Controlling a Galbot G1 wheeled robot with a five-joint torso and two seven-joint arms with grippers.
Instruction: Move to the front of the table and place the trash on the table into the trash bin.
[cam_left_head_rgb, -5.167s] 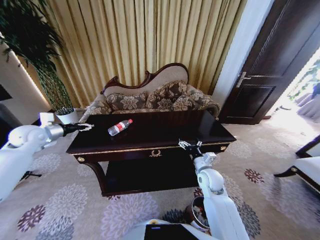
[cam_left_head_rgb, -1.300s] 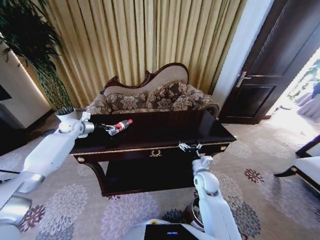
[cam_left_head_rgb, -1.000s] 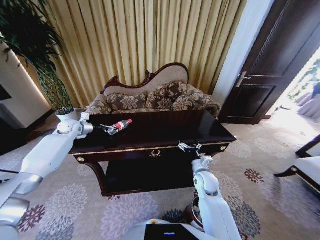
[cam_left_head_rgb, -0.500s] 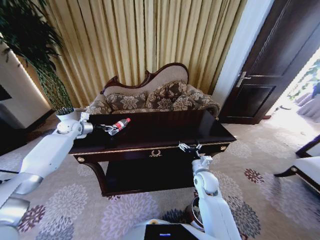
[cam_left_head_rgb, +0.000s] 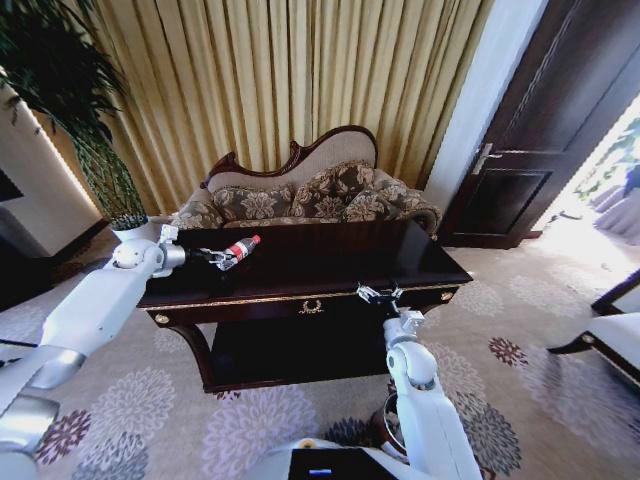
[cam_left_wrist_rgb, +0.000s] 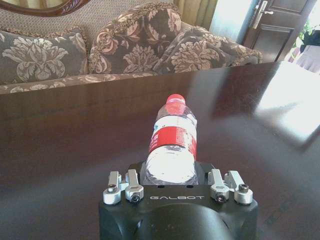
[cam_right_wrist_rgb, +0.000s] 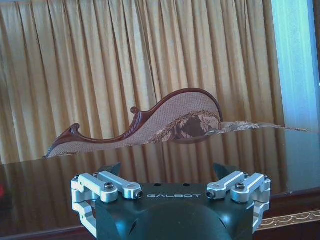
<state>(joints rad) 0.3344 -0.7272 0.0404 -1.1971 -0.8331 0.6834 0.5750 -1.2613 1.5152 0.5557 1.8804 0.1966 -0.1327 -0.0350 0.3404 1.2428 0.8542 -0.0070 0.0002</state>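
A clear plastic bottle (cam_left_head_rgb: 240, 247) with a red label and red cap is the trash I see, at the left end of the dark glossy table (cam_left_head_rgb: 330, 262). My left gripper (cam_left_head_rgb: 220, 257) reaches in from the left and is shut on the bottle's base. In the left wrist view the bottle (cam_left_wrist_rgb: 172, 142) points cap-first away over the tabletop (cam_left_wrist_rgb: 60, 145). Over the table's front edge, right of the gold emblem, my right gripper (cam_left_head_rgb: 381, 293) hangs open and holds nothing. The trash bin (cam_left_head_rgb: 384, 425) sits low on the carpet, mostly hidden behind my right arm.
A floral sofa (cam_left_head_rgb: 300, 200) stands close behind the table, with gold curtains beyond it. A potted plant (cam_left_head_rgb: 100, 180) in a white pot (cam_left_head_rgb: 130, 228) is at the left, a dark door (cam_left_head_rgb: 540, 150) at the right. A chair (cam_left_head_rgb: 610, 335) juts in at the right edge.
My left gripper swung in from beyond the table's left end to the bottle and closed on it. The bottle's cap end has tipped up slightly. The right arm has stayed put.
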